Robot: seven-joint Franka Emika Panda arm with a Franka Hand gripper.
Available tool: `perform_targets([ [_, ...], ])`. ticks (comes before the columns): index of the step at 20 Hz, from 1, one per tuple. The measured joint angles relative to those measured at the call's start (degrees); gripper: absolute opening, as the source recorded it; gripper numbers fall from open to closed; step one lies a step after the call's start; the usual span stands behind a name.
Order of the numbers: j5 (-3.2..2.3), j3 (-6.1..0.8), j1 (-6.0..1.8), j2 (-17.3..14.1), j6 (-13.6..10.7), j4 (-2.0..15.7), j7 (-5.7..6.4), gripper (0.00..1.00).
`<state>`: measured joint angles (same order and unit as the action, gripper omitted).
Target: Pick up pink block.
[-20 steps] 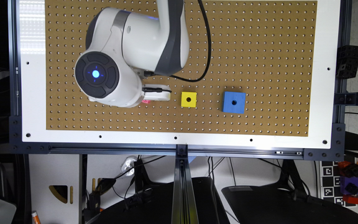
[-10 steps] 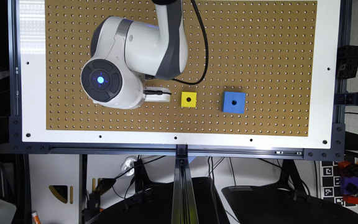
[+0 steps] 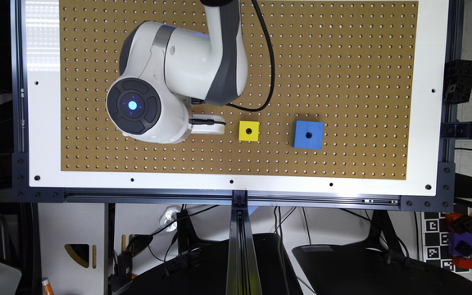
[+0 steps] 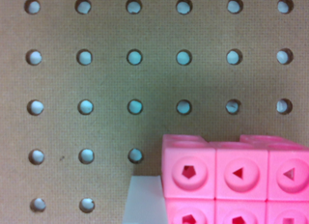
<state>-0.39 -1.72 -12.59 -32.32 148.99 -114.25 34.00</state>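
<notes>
My hand (image 3: pixel 207 125) is down at the desk (image 3: pixel 342 61) beside the pink block (image 4: pixel 231 178); whether it grips, I cannot tell.

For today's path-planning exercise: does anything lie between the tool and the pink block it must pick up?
Nothing visible does. In the wrist view the pink block sits close up on bare pegboard, with a pale finger right beside it. The yellow cube and blue block lie off towards the exterior view's right, apart from the tool.

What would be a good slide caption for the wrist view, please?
Close-up of the pink block on the brown pegboard, with a pale fingertip beside it.
</notes>
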Motion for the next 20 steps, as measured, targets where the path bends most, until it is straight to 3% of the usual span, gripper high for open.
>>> perform_targets([
  [7, 0.00, 0.00, -0.01, 3.92, -4.13, -0.01, 0.00, 0.00],
  [11, 0.00, 0.00, -0.01, 8.81, -9.10, -0.07, 0.00, 0.00],
  [20, 0.01, -0.01, 0.00, 17.43, -16.97, -0.04, 0.00, 0.00],
])
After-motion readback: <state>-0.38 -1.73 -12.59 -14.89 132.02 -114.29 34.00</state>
